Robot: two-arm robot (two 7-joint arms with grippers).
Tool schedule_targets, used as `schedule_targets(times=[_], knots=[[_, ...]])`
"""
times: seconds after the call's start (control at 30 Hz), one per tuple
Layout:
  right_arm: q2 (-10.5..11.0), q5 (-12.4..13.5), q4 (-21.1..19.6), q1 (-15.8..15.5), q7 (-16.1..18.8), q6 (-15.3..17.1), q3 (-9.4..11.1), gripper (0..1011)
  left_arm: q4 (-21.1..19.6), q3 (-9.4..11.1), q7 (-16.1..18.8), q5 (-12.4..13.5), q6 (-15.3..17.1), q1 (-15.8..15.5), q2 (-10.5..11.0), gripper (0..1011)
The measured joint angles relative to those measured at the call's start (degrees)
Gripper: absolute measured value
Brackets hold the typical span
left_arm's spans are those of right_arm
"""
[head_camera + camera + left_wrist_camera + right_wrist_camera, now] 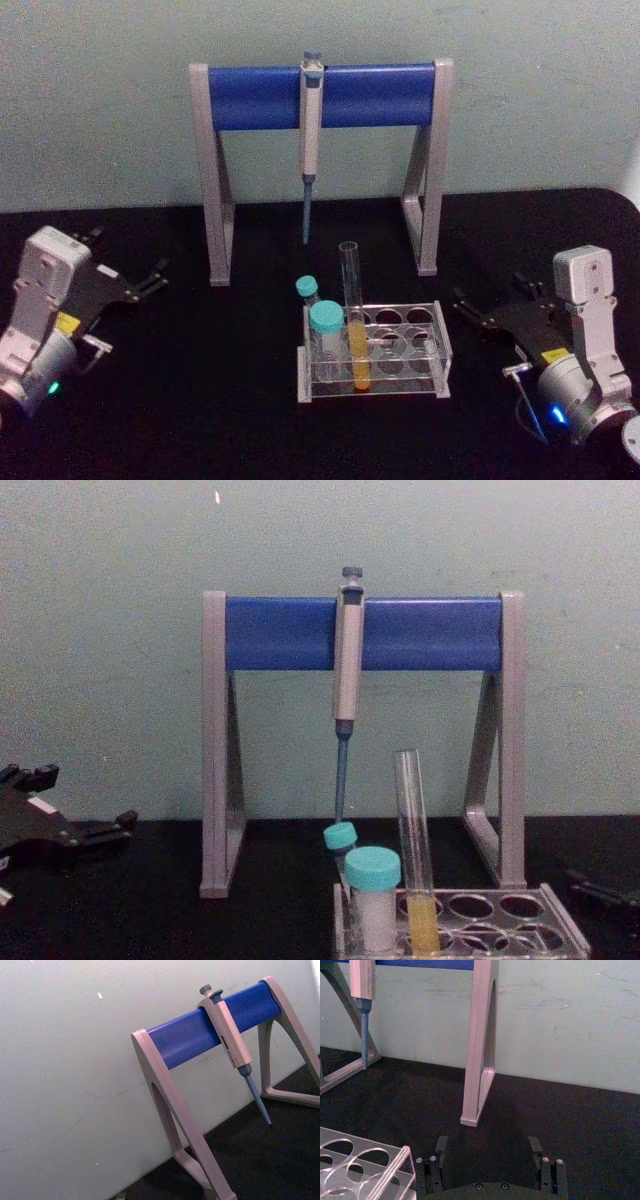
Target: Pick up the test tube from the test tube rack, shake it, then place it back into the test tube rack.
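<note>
The test tube (pixel 351 300) stands upright in the test tube rack (pixel 441 348) at the table's middle front, yellow liquid in its lower part; from the chest view the test tube (pixel 411 840) rises from the rack's (pixel 560 935) left half. My left gripper (pixel 150 280) rests open at the far left of the table, well away from the rack. To the right of the rack, my right gripper (pixel 468 305) lies open with nothing between its fingers. In the right wrist view the right gripper (pixel 488 1146) points past a corner of the rack (pixel 395 1170).
Two teal-capped vials (pixel 325 322) sit in the rack's left end, next to the tube. Behind the rack stands a grey-legged stand with a blue crossbar (pixel 255 97), and a grey pipette (pixel 310 150) hangs from it. Black tabletop lies between each gripper and the rack.
</note>
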Motion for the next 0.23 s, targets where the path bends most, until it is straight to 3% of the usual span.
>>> schedule_targets(times=[0.23], knots=[[0.0, 0.0, 0.0, 0.0, 0.0, 0.0, 0.0, 1000, 0.0, 0.0, 0.0, 0.0, 0.0, 0.0, 0.0, 1001]])
